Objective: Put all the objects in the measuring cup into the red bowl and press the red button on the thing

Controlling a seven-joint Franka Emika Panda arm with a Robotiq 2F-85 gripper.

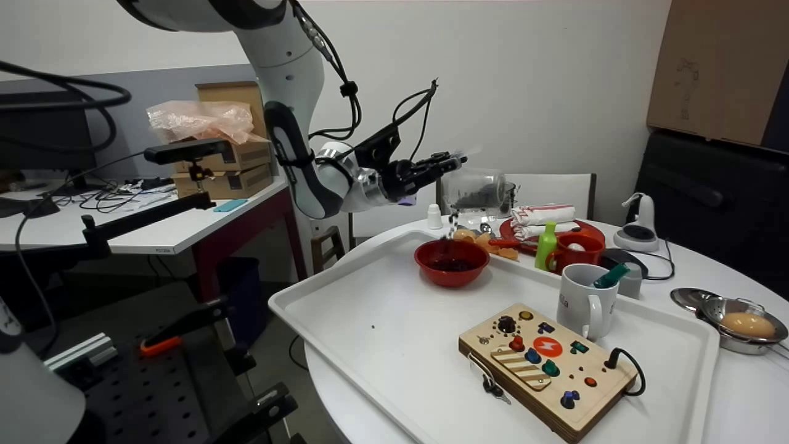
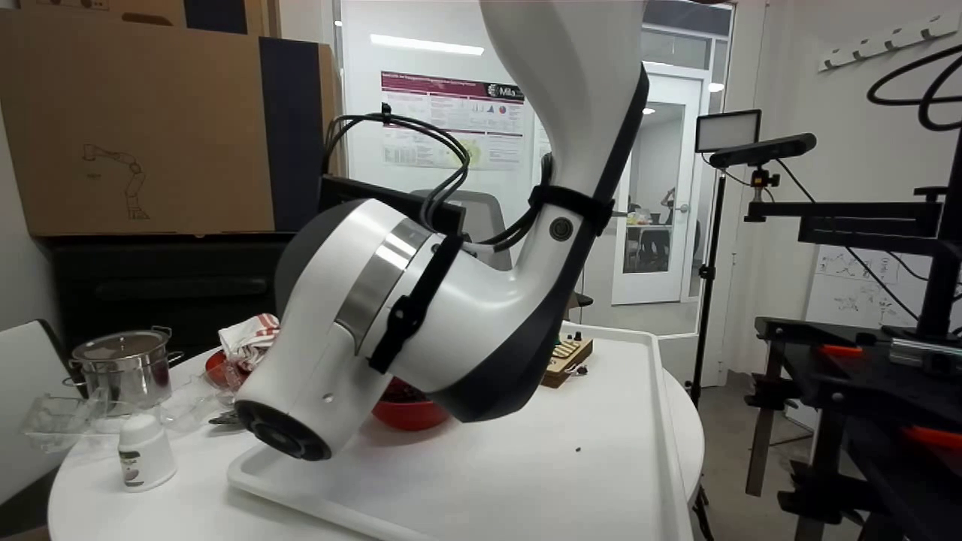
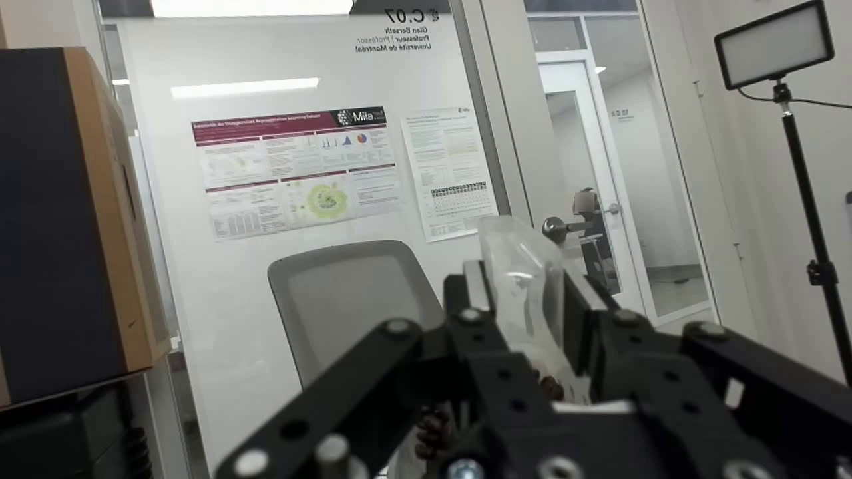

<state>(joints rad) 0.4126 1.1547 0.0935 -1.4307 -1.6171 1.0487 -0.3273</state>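
We had the gripper pinched on the measuring cup, by its translucent handle as far as we could judge; cup tipped over, long axis near level in an exterior view. Small dark pieces were falling off its low edge into the red bowl, straight below; more sat in the cup. Next move, we judged: tip further, that edge held over the bowl. The wooden button board lay on the tray, well apart from the gripper; red knob or orange-red button, we couldn't tell which was meant.
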